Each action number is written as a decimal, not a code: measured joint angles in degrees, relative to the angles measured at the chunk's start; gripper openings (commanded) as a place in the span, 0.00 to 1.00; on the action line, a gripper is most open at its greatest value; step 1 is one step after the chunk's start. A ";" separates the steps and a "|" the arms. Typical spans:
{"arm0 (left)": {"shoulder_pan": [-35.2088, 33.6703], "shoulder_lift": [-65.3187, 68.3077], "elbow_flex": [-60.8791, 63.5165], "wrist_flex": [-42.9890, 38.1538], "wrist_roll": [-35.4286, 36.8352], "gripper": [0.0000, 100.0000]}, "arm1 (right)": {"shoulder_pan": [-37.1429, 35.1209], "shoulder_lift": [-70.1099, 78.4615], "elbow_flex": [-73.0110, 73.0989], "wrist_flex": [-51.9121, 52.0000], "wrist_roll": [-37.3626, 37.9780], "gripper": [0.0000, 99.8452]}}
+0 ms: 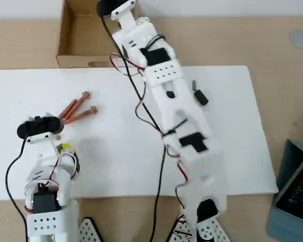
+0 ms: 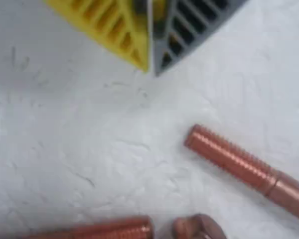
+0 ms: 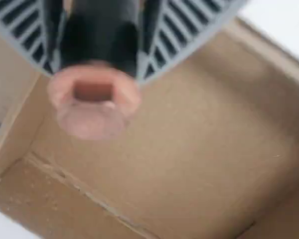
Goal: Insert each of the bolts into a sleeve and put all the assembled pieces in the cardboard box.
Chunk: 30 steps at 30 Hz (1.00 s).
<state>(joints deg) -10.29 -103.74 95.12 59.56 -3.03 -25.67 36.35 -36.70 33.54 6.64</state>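
Bolt (image 3: 92, 99) in right pincer (image 3: 97, 64) above cardboard box (image 3: 214, 149)

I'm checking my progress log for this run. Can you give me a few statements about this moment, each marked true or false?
1. The right gripper holds a bolt-and-sleeve piece over the cardboard box. True.
2. The left gripper grips a bolt. False: it is shut on nothing, close to the loose bolts.
3. Every bolt is in the box. False: several lie on the white mat.
4. A black sleeve lies on the mat. True.
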 measured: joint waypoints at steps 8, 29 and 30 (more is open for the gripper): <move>0.00 0.00 0.00 0.00 0.00 0.00 | 0.00 16.79 -16.44 0.00 6.07 0.01; 0.00 0.00 0.00 0.00 0.00 0.00 | 0.00 22.59 -21.10 1.32 10.11 0.14; 0.00 0.00 0.00 0.00 0.00 0.00 | 0.00 22.59 -21.10 1.32 10.11 0.14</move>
<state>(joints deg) -10.29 -103.74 95.12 59.56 -3.03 -25.67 58.95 -57.80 34.86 16.75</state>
